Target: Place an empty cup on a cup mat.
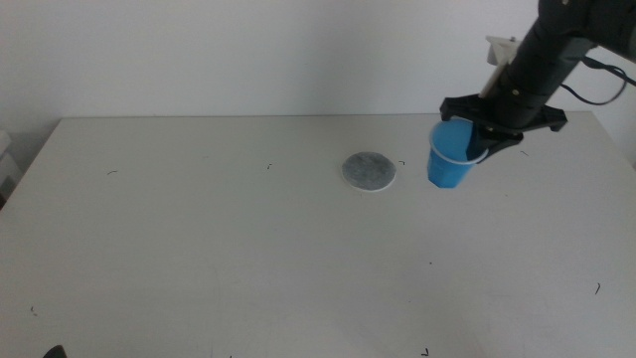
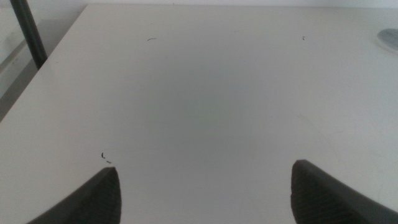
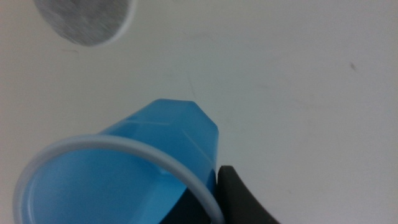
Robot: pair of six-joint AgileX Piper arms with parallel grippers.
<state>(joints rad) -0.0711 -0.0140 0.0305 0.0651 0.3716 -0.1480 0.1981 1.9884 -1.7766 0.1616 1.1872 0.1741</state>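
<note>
In the middle view the right claw (image 1: 475, 142) is clamped on the rim of the blue cup (image 1: 449, 155), holding it tilted and clear of the white table (image 1: 248, 249), just off the 3 o'clock side of the grey cup mat (image 1: 369, 171). The right wrist view shows the cup (image 3: 124, 171) open-mouthed toward the camera, with the cup mat (image 3: 87, 18) bare beyond it. The left claw (image 2: 205, 193) waits over the table at its 7 o'clock corner, jaws spread wide and holding nothing.
</note>
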